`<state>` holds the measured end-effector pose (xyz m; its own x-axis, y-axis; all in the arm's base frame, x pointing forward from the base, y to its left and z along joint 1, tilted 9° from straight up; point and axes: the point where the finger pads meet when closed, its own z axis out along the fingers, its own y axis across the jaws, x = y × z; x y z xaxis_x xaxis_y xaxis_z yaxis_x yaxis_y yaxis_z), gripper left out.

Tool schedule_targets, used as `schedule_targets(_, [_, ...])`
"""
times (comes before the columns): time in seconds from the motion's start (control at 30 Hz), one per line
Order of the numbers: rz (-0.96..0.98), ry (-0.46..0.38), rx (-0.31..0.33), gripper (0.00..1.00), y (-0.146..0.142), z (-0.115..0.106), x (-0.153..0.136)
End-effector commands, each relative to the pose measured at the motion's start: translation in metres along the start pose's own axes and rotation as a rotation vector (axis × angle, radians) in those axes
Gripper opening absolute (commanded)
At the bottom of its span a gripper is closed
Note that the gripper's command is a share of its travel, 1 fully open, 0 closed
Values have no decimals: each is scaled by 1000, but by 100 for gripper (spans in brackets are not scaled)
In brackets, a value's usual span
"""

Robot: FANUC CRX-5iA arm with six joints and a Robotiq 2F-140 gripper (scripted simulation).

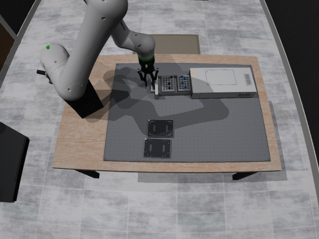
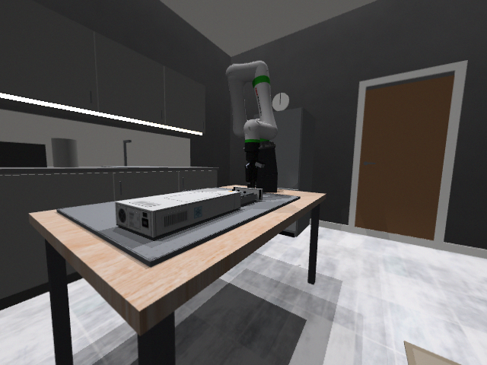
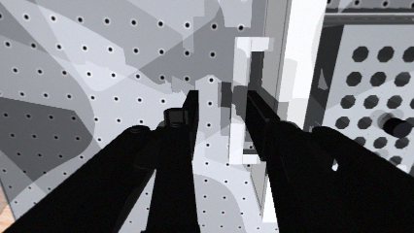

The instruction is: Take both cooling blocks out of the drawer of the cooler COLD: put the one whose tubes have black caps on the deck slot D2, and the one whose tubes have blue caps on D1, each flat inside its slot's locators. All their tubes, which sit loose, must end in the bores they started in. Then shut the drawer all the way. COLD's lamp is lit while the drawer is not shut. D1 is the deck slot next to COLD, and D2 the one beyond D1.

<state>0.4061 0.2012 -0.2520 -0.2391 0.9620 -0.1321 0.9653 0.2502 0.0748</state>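
Note:
The cooler COLD [image 1: 198, 86] [image 2: 176, 202] has its lamp [image 1: 192, 73] lit orange. Its drawer stands out, its front [image 1: 156, 93] [image 3: 299, 46] toward the arm. The black-capped block [image 1: 164, 88] [image 3: 371, 41] sits nearest the front; the blue-capped block [image 1: 180, 88] sits behind it, beside the housing. My gripper [image 1: 149, 85] [image 3: 222, 105] is partly open at the handle [image 3: 236, 146]. One finger is in the gap between handle bar and drawer front, the other outside with space between it and the bar. Slots D1 [image 1: 160, 128] and D2 [image 1: 157, 148] are empty.
The grey perforated deck [image 1: 219, 139] lies on the wooden table [image 1: 77, 144]. The arm's black pedestal [image 1: 86, 105] stands at the table's left side. The cooler housing fills the deck's back right. The upper arm reaches over the back left.

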Motion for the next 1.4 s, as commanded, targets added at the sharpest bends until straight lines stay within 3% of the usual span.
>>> schedule_targets(0.0, [0,1,-1,34,0,0,0])
schedule_targets(1.37, [0,1,-1,34,-12,0,0])
